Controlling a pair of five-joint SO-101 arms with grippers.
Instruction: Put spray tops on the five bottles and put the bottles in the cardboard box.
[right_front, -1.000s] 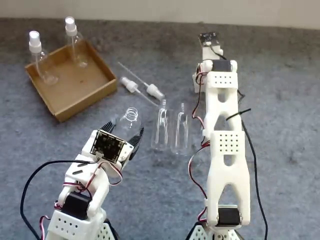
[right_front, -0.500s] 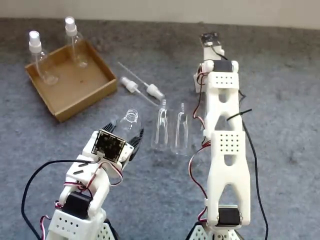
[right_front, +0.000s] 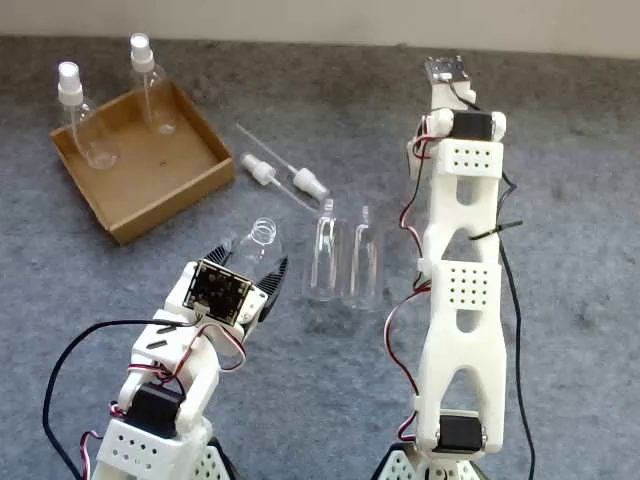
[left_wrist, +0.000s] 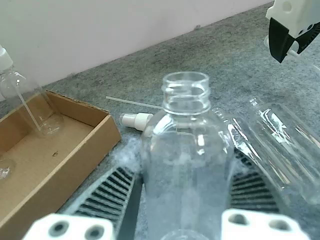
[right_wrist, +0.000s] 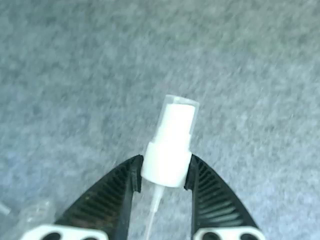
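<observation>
Right arm displaced – left arm unchanged.
Right gripper (right_wrist: 164, 171) clamps the white plastic spray top (right_wrist: 172, 135), swung away from the left arm; left gripper (right_front: 250, 262) still clamps the clear, uncapped plastic bottle (left_wrist: 186, 130).

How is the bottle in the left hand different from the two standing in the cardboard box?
The held bottle has a bare, open neck; the boxed bottles each carry a white spray top. The held bottle is gripped by the left hand, outside the cardboard box; the boxed bottles stand free inside it. Both are clear bottles of similar shape.
</observation>
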